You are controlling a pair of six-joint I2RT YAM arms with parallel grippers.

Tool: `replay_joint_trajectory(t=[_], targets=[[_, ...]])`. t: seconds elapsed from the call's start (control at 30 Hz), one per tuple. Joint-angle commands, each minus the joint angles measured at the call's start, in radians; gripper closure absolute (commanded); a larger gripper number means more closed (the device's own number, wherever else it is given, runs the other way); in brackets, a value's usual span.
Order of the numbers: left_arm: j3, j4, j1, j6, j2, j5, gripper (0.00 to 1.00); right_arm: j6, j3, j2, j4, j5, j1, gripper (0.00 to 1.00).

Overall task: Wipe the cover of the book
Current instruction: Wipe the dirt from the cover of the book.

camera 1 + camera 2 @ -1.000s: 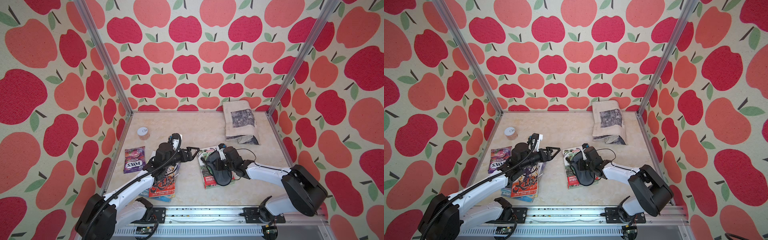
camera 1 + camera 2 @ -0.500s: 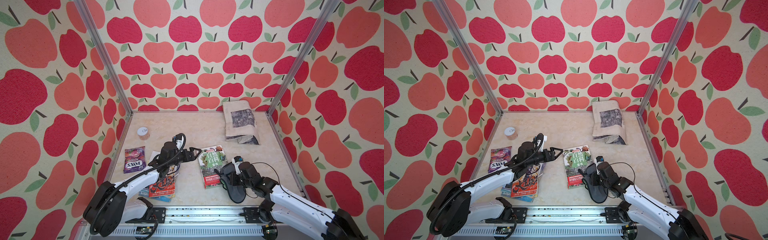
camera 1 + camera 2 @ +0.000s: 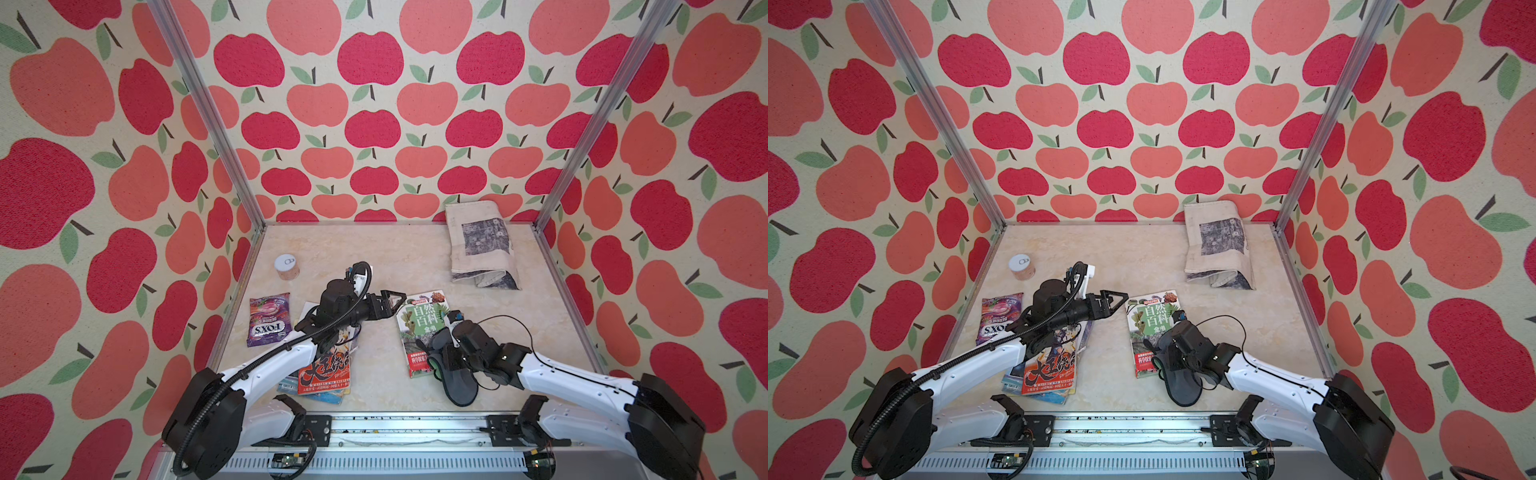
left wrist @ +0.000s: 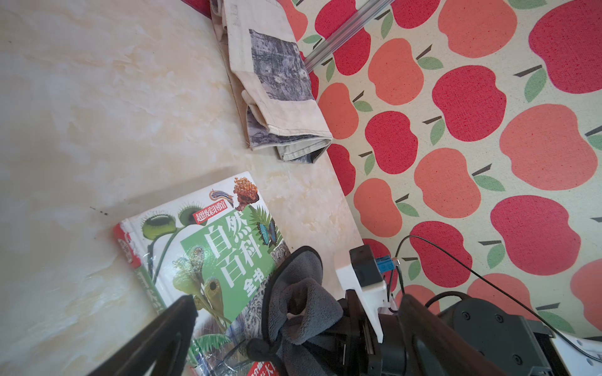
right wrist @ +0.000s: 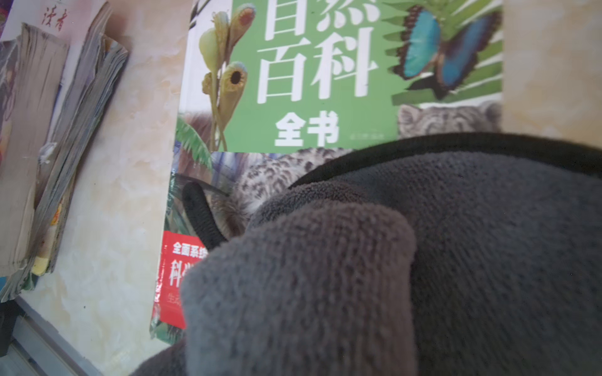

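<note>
The book (image 3: pixel 422 322) (image 3: pixel 1150 320) with a green nature cover lies flat at the table's middle front. My right gripper (image 3: pixel 448 356) is shut on a dark grey cloth (image 3: pixel 455 384) (image 3: pixel 1177 386) and presses it on the cover's near right part. In the right wrist view the cloth (image 5: pixel 423 260) hides the fingers, with the book (image 5: pixel 309 81) beyond it. My left gripper (image 3: pixel 395 305) (image 3: pixel 1116 302) hovers open and holds nothing just left of the book's far corner. The left wrist view shows book (image 4: pixel 221 254) and cloth (image 4: pixel 299 302) between its fingers (image 4: pixel 182 312).
A stack of magazines (image 3: pixel 328 370) lies under the left arm, a purple candy bag (image 3: pixel 269 318) to its left. A small can (image 3: pixel 286 266) stands at the back left. A folded beige printed cloth (image 3: pixel 482 245) sits at the back right. Apple-patterned walls enclose three sides.
The right gripper dragged the cloth off the book toward the front edge, then came back onto the cover's near part. The left gripper crept slightly toward the book and stays open.
</note>
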Motion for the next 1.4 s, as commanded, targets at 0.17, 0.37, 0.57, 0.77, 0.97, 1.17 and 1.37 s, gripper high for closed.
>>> replay_joint_trajectory(t=[0.17,0.37,0.57,0.77,0.97,1.17,1.37], targets=[[0.005,-0.074,0.008,0.038,-0.06,-0.042,0.01,0.017,0.076,0.215,0.02,-0.084,0.17,1.0],[0.02,-0.058,0.016,0.035,-0.026,-0.027,0.01,0.039,0.016,0.095,-0.076,-0.032,0.143,1.0],[0.022,-0.037,0.015,0.022,0.017,-0.021,0.01,0.049,-0.065,-0.107,-0.213,0.01,0.042,1.0],[0.024,-0.015,0.015,-0.009,0.067,-0.023,0.01,0.036,-0.036,-0.024,-0.121,-0.055,0.051,1.0],[0.023,-0.062,0.02,-0.012,0.05,-0.039,0.01,0.009,0.112,0.233,-0.028,-0.094,0.15,1.0],[-0.004,-0.098,0.034,-0.011,-0.008,-0.059,0.01,-0.068,0.198,0.317,-0.055,-0.091,0.075,1.0],[-0.014,-0.102,0.044,-0.012,-0.024,-0.058,0.01,-0.178,0.287,0.389,-0.054,-0.171,-0.129,1.0]])
